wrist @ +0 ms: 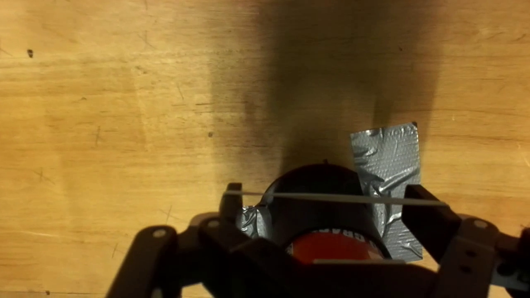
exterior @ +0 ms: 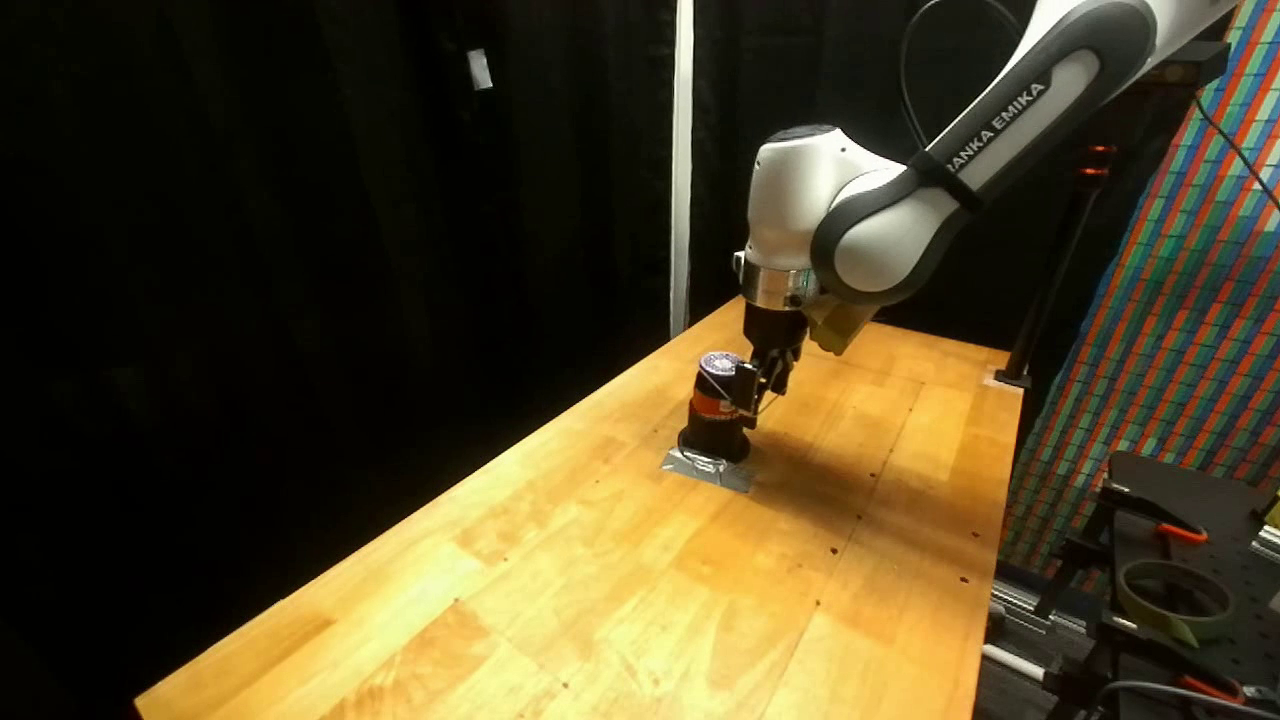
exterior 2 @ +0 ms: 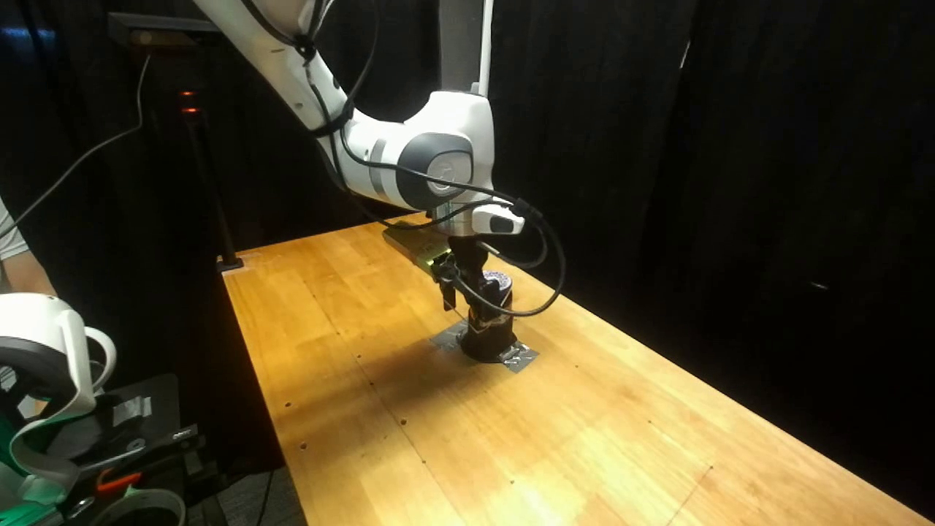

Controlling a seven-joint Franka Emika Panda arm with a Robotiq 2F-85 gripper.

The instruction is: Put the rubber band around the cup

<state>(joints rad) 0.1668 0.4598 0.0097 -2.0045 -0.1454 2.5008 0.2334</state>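
Between the tips of my pincer (wrist: 325,198), the band (wrist: 331,198) runs taut from one finger to the other; I have the jaws spread wide. Past that strand, also between the fingers as the wrist view has it, stands the cup (wrist: 325,223): dark, with a red middle, its top hidden there by the pincer itself. In both exterior views I see the cup upright just beside the pincer, a finger showing in front of it; whether they touch, I can't tell. What looks like the band crosses the cup's side there too, but I can't make out if it goes fully around. Below the pincer, grey tape (wrist: 389,161) lies at two sides of the cup's foot, on the wooden table (wrist: 103,116). Above the pincer is my arm (exterior: 800,200), and beside the pincer in an exterior view a black cable (exterior 2: 531,212) loops.
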